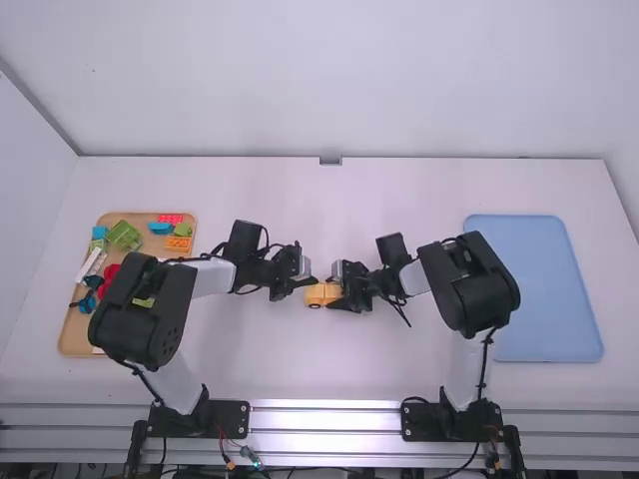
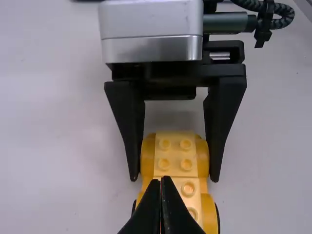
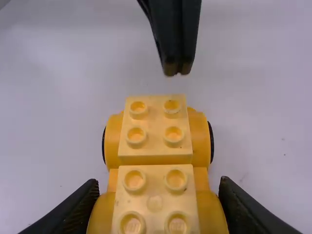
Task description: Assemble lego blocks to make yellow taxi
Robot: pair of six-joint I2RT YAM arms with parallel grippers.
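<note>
A yellow car base with studs on top and dark-edged wheels lies on the table between the two arms. My left gripper is beside its far-left part; in the left wrist view this gripper has its fingertips together, over one end of the base, holding nothing. My right gripper is at the base's right end. In the right wrist view, the right gripper has one finger against each side of the yellow base, which carries two studded sections, one lower than the other.
A wooden tray with several coloured blocks, among them red bricks, an orange brick and a green piece, stands at the left, partly under the left arm. A blue tray lies at the right, beyond the right arm.
</note>
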